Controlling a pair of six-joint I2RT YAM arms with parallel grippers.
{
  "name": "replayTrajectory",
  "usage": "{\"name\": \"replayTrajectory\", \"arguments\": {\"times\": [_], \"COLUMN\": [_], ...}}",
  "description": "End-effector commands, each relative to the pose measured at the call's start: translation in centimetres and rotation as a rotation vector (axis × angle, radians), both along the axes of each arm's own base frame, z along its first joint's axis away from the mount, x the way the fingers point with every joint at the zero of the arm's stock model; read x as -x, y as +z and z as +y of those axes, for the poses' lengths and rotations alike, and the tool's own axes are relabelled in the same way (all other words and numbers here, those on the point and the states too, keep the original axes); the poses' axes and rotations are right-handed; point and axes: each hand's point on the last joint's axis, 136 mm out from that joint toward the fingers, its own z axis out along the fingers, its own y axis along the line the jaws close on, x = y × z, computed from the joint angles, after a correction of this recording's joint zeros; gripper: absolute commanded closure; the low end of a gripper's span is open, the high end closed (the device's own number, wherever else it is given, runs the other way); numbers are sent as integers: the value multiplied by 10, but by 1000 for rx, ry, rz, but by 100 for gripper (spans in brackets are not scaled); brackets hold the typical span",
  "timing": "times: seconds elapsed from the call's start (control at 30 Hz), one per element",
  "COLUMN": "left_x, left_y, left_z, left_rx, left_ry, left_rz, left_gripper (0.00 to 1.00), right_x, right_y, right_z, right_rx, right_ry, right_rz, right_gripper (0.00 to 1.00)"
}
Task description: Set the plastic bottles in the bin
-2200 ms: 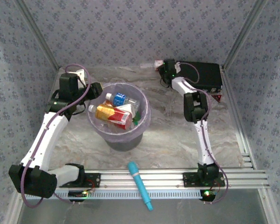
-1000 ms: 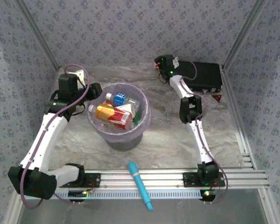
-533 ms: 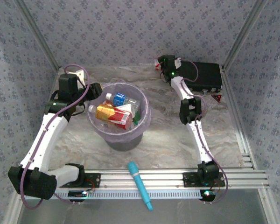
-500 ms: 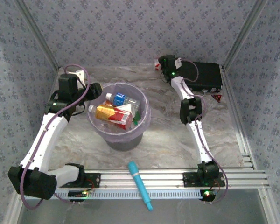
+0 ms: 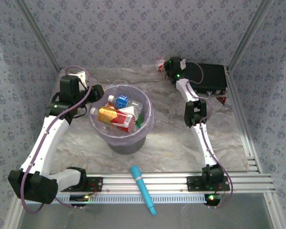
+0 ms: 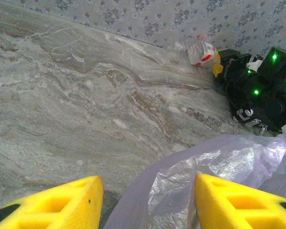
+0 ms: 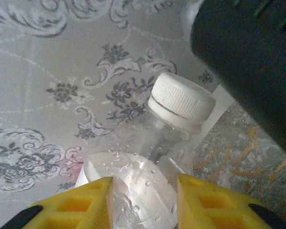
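- Clear bottle (image 7: 181,102), white cap, wet inside: at 1 o'clock on the surface (image 5: 171,143), hard against the patterned back wall (image 5: 133,33). In the left wrist view it shows a red-and-white label (image 6: 201,51).
- Right end effector (image 7: 144,181): yellow fingers partly apart at the clear bottle's near end, not gripping it, cap pointing away from the wrist. From above it sits at the far wall (image 5: 166,64), arm stretched long.
- Bin (image 5: 126,139): lilac, upright, about 10 o'clock from the surface's centre. Several bottles (image 5: 115,117) lie in it: an orange-and-red one across the middle and a blue-labelled one (image 5: 121,101) toward 12 o'clock.
- Left end effector (image 5: 97,91): just beside the bin's rim at 10 o'clock. Fingers (image 6: 62,202) stand partly apart and clamp nothing; the crinkled lilac rim shows between them.
- Black case (image 5: 212,78): flat, in the 2 o'clock corner, just beside the right wrist.
- Teal stick (image 5: 143,189): at 6 o'clock, lying across the near rail.
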Motion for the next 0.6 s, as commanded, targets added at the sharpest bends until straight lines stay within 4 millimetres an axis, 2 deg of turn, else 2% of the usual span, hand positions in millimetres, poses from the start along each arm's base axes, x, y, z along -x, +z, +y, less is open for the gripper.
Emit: {"name": "replayTrajectory", "arguments": {"times": [0.0, 0.13, 0.27, 0.4, 0.5, 0.57], "left_x": [5, 7, 8, 10, 10, 10], "left_y": [18, 21, 21, 22, 21, 21], "left_z": [3, 3, 4, 5, 5, 6], "left_rx": [-2, 1, 0, -1, 0, 1], "left_ry": [7, 5, 7, 6, 7, 9], "left_rz": [-43, -49, -53, -57, -55, -54], "left_gripper": [46, 46, 46, 46, 46, 46], "right_x": [9, 25, 51, 77, 81, 76], "right_y": [17, 41, 38, 34, 43, 37], "right_z": [-1, 5, 9, 5, 5, 4], "right_rx": [32, 50, 49, 65, 120, 119], "right_ry": [62, 102, 150, 174, 197, 195], "right_rz": [25, -7, 24, 40, 36, 58], "right_gripper": [66, 68, 70, 70, 60, 43]}}
